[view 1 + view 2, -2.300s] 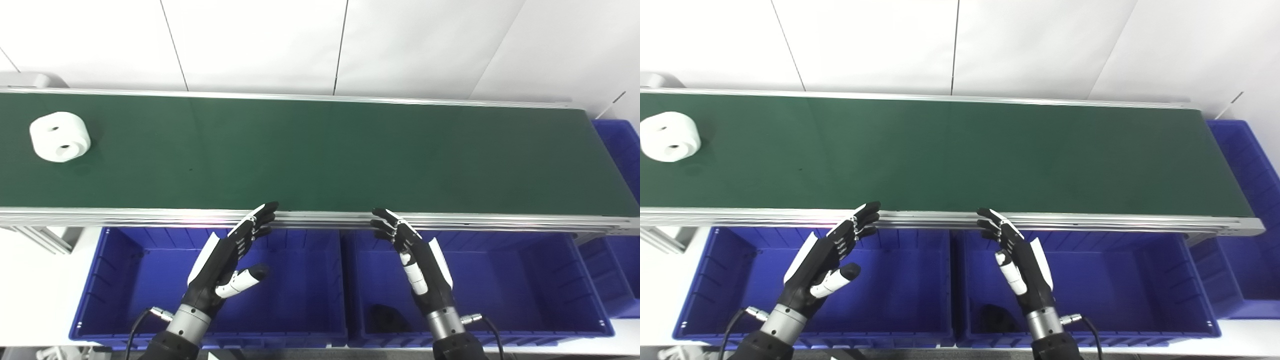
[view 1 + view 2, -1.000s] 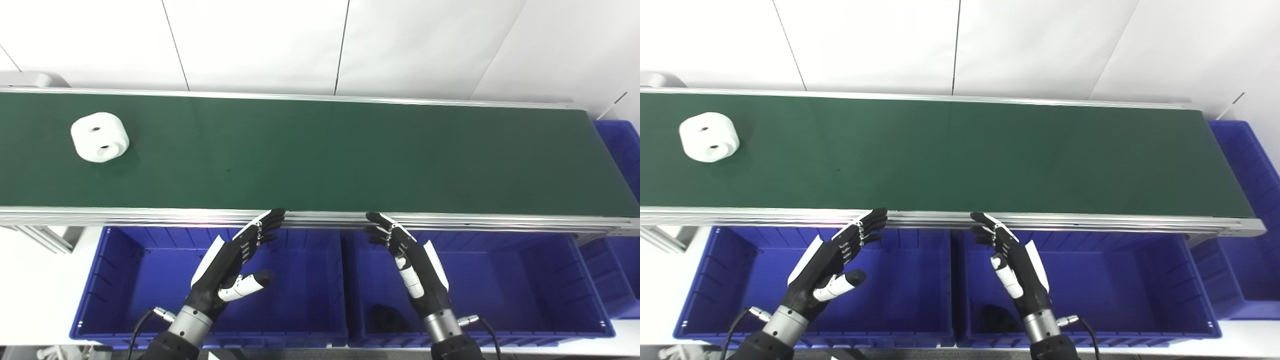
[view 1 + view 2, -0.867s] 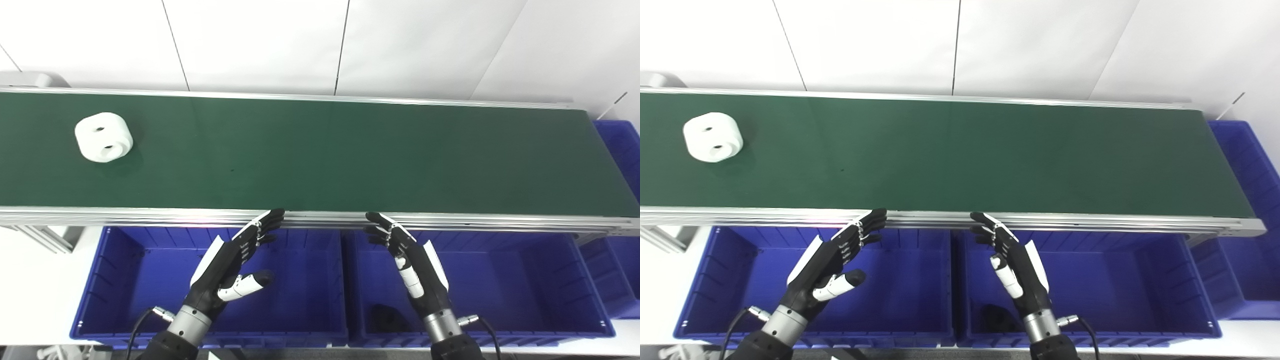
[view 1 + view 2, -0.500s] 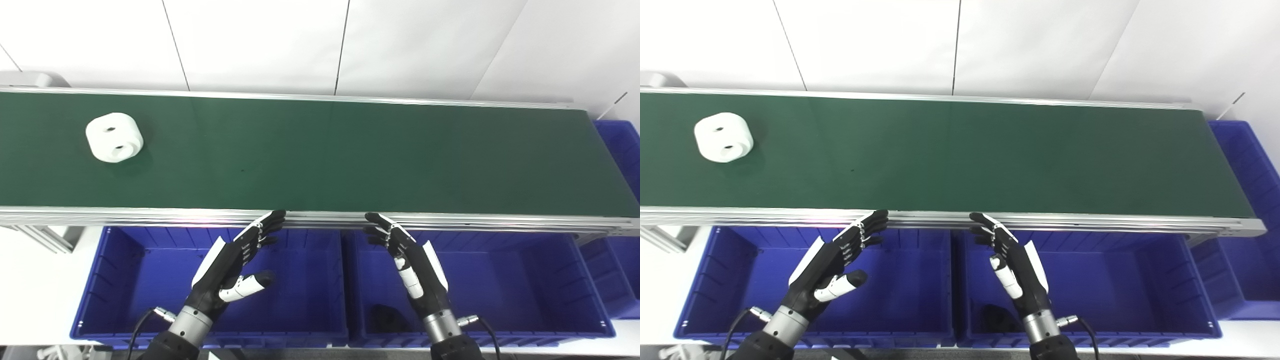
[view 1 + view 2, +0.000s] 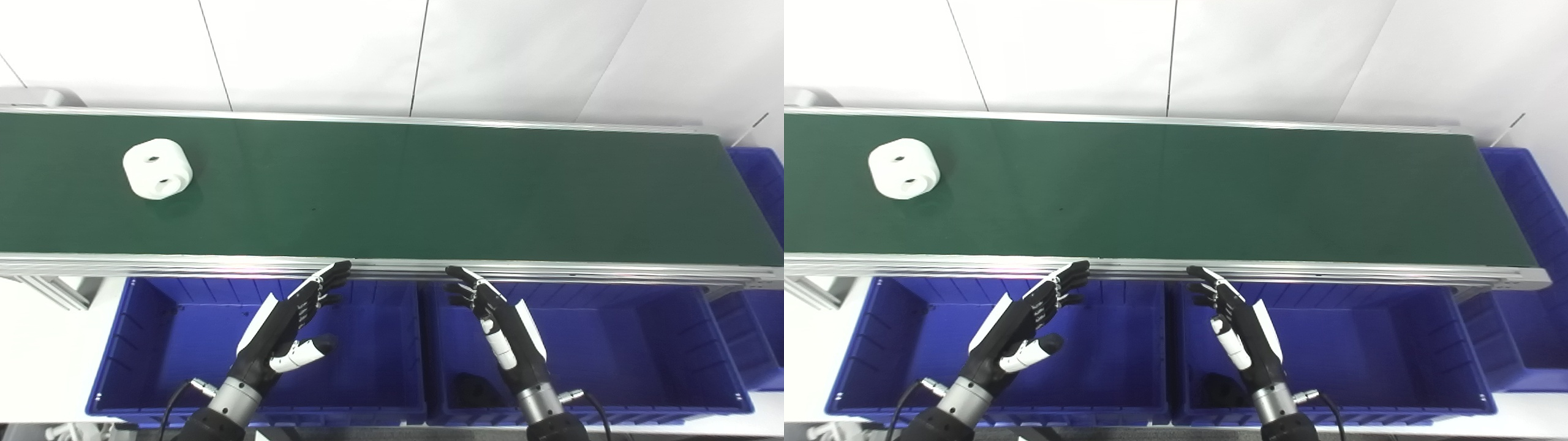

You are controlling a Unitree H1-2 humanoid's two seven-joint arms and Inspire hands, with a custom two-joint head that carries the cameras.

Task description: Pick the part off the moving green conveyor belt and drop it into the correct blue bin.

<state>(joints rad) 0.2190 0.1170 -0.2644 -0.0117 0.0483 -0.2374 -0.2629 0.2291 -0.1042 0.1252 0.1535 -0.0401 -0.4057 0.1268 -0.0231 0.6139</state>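
While the white part point(image 5: 157, 168) sits far left on the green belt point(image 5: 429, 190), my left hand point(image 5: 282, 324) and right hand point(image 5: 505, 331) hover spread wide, empty. It looks rigid, light, smooth (likely slippery); I'd pinch its flat sides.

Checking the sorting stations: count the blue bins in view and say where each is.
3. Left bin below the belt's near rail under the left hand; middle bin beside it under the right hand; a third bin at the belt's right end, partly cropped. More may lie out of frame.
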